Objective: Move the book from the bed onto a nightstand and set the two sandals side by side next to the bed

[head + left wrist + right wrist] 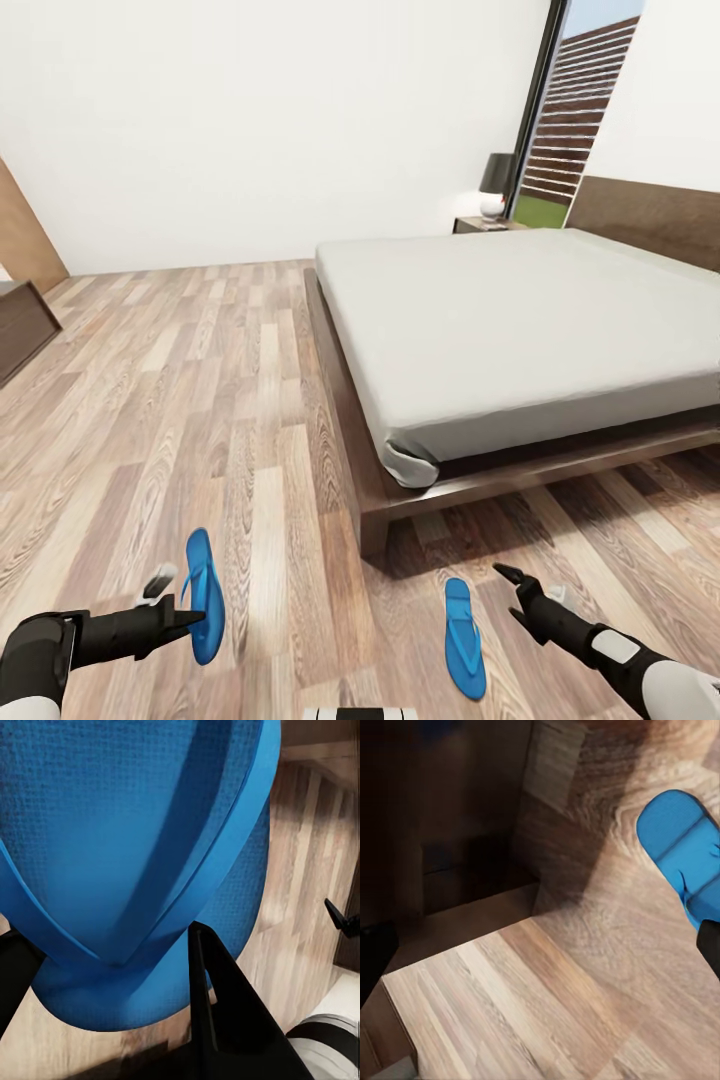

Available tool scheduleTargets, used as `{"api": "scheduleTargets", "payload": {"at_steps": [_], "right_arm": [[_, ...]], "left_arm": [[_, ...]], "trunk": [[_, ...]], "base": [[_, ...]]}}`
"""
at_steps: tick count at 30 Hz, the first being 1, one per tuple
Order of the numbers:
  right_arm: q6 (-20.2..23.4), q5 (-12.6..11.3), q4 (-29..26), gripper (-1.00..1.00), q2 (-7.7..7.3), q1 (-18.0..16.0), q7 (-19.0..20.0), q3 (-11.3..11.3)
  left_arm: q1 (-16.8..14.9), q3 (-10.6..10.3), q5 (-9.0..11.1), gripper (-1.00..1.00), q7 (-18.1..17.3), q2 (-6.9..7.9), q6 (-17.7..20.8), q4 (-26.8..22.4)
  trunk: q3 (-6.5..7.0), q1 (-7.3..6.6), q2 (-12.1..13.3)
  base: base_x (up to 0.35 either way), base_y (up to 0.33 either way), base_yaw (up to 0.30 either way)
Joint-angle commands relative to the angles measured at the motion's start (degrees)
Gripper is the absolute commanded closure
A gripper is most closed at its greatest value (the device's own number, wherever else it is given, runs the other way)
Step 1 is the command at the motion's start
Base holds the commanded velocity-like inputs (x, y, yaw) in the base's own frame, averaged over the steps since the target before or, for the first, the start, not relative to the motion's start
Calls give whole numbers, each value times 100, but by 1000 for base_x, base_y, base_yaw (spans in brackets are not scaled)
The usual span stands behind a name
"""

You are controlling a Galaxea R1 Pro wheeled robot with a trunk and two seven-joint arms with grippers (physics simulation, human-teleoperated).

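Left gripper (pixel 195 612): jaws clenched on the left sandal (pixel 204 596), held above the floor (pixel 150 400). Left wrist view confirms it: blue sole (pixel 127 832) up close, one black finger (pixel 217 1012) pressed against its edge, the other finger at the opposite side of the sole.

Right gripper (pixel 512 588): jaws released, holding nothing, hanging just right of the right sandal (pixel 464 637), not touching it. That sandal lies flat on the floor, strap side up, lengthwise toward the bed. In the right wrist view part of it (pixel 684 847) shows on the planks, with the dark bed frame (pixel 450 832) beside it.

The two sandals are well apart, left one in front of the left arm, right one in front of the right arm. Both sit near the foot corner of the bed (pixel 520 320).

Bed: dark wood platform, pale mattress, corner of the cover tucked round at the near foot corner. Mattress top is bare where visible. Headboard (pixel 650 210) at far right.

Beyond the bed, far side by the head: nightstand (pixel 480 225), with a lamp (pixel 496 180) with dark shade on it. Can't tell what else is on top; too small. Window (pixel 570 110) with black frame just behind it.

Far left: edge of a low dark dresser (pixel 20 325) and a brown wood panel (pixel 25 235) against the white wall (pixel 250 120).
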Motion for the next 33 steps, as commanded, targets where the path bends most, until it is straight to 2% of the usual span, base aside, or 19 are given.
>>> {"api": "scheduleTargets", "payload": {"at_steps": [1,30,33], "right_arm": [[32,-60,19,-100,0,-8,18,13],[38,-30,17,-100,52,-8,-26,15],[40,-30,17,-100,51,-8,-28,15]], "left_arm": [[-7,23,-63,100,-56,-5,59,-3],[-7,15,-63,100,-56,-20,58,1],[-7,15,-63,100,-56,-20,58,1]], "trunk": [[18,-3,-1],[660,-78,38],[660,-78,38]], "base": [[0,0,0],[0,0,0],[0,0,0]]}}
